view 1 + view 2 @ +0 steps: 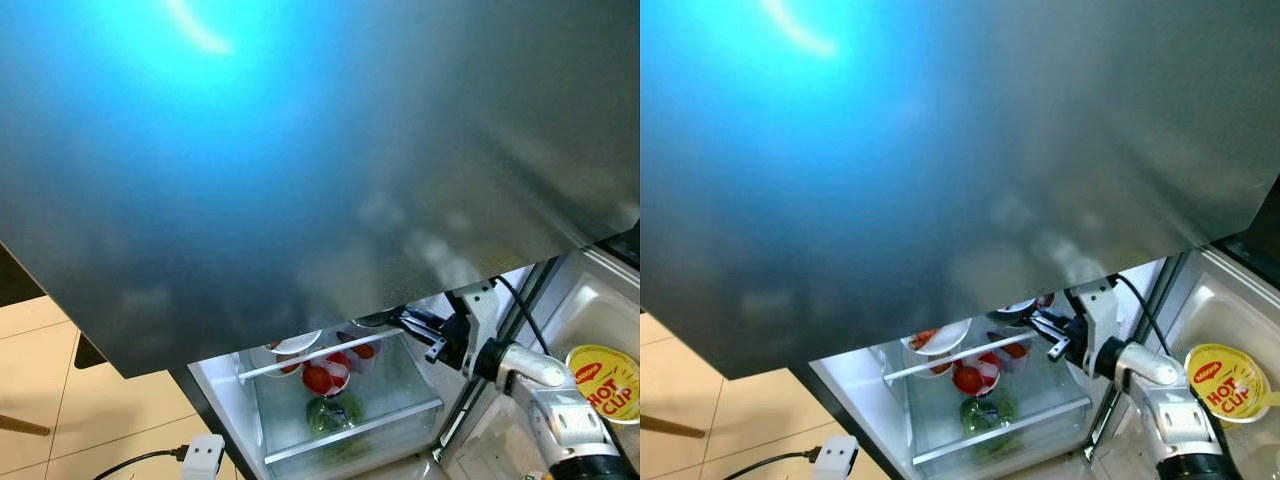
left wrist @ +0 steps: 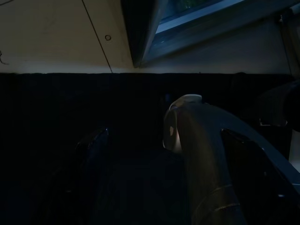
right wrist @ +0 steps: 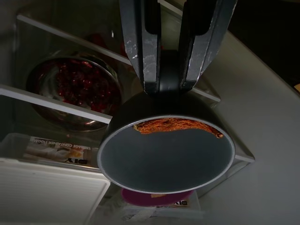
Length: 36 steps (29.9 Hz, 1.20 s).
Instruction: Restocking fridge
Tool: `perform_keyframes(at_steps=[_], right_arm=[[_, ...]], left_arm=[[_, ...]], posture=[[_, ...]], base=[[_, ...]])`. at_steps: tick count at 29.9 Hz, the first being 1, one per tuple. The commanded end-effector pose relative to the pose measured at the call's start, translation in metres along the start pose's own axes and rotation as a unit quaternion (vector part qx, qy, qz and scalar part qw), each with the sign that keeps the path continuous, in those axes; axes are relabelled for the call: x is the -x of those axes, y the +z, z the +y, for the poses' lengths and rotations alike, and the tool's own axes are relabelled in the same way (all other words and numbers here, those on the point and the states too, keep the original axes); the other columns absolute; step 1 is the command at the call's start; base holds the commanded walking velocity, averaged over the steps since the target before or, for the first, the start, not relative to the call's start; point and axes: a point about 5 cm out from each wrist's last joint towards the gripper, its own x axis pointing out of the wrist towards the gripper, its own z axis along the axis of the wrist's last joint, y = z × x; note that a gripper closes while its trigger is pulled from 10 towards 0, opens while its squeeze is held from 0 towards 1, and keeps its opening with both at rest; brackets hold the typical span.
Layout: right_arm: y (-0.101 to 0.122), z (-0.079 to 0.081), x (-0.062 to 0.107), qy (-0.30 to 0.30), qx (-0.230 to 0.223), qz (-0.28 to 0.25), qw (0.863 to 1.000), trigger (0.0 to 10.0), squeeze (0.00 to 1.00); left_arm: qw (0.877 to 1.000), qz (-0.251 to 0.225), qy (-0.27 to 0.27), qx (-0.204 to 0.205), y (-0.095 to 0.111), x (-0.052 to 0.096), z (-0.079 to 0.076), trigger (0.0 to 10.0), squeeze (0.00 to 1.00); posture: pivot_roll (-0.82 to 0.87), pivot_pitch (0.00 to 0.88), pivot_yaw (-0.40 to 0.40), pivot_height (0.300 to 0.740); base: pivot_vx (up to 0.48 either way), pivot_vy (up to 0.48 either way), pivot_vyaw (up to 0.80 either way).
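Note:
My right gripper (image 3: 166,86) is shut on the handle of a black pan (image 3: 166,154), one finger (image 3: 143,47) on each side of the handle. A strip of orange-brown food lies along the pan's inner edge. In the eye views the right arm reaches from the lower right into the open fridge, the right gripper (image 1: 405,322) holding the pan (image 1: 375,320) just under the grey door panel (image 1: 300,150), above the glass shelves. My left arm hangs idle in the dark left wrist view.
A metal bowl of red cherries (image 3: 75,89) sits on a glass shelf (image 3: 51,105) beyond the black pan. Lower down are a white plate (image 1: 297,344), tomatoes (image 1: 325,378) and greens (image 1: 335,412). A Hot Cup noodle pot (image 1: 603,382) stands at right. A white part of my left arm shows above the tiled floor.

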Motion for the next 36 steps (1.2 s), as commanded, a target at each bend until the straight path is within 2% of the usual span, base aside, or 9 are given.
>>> perform_keyframes(at_steps=[1,8,15,19,20,24,27,30,36], right_arm=[[0.001,0.003,0.000,0.009,0.000,0.001,1.000,10.0,0.00],[0.003,0.002,0.002,0.010,-0.001,0.000,1.000,10.0,0.00],[0.005,-0.001,0.004,0.008,0.004,0.005,1.000,10.0,0.00],[0.003,-0.004,0.007,0.000,0.016,0.023,1.000,10.0,0.00],[0.003,-0.004,0.007,0.000,0.016,0.023,1.000,10.0,0.00],[0.000,-0.009,0.009,-0.011,0.022,0.042,0.999,10.0,0.00],[0.000,-0.009,0.009,-0.012,0.022,0.042,0.999,10.0,0.00],[0.001,-0.011,0.011,-0.016,0.022,0.038,0.999,10.0,0.00],[0.003,-0.015,0.013,-0.026,0.027,0.034,0.999,10.0,0.00]], left_arm=[[1.000,0.001,-0.004,0.000,-0.002,0.000,-0.001,10.0,0.00],[0.999,-0.023,-0.030,-0.019,0.009,-0.003,-0.008,10.0,0.00],[0.993,-0.054,-0.064,-0.086,0.027,-0.006,-0.018,10.0,0.00],[0.981,-0.091,-0.091,-0.147,0.047,-0.007,-0.027,10.0,0.00],[0.981,-0.091,-0.091,-0.147,0.047,-0.007,-0.027,10.0,0.00],[0.965,-0.134,-0.103,-0.200,0.069,-0.006,-0.032,10.0,0.00],[0.962,-0.146,-0.104,-0.206,0.074,-0.006,-0.033,10.0,0.00],[0.948,-0.193,-0.109,-0.226,0.092,-0.003,-0.036,10.0,0.00],[0.929,-0.247,-0.116,-0.250,0.109,0.002,-0.043,10.0,0.00]], posture=[[-0.13,0.000,0.075,0.645],[-0.12,0.000,0.072,0.635],[-0.12,0.000,0.071,0.635],[-0.12,0.000,0.069,0.635],[-0.12,0.000,0.069,0.635],[-0.12,0.000,0.069,0.615],[-0.12,0.000,0.070,0.610],[-0.12,0.000,0.072,0.596],[-0.11,0.000,0.072,0.596]], base=[[0.000,0.000,0.00],[0.000,0.000,0.00],[0.000,0.000,0.00],[0.000,0.000,0.00],[0.000,0.000,0.00],[0.000,0.000,0.00],[0.000,0.000,0.00],[0.000,0.000,0.00],[0.000,0.000,0.00]])
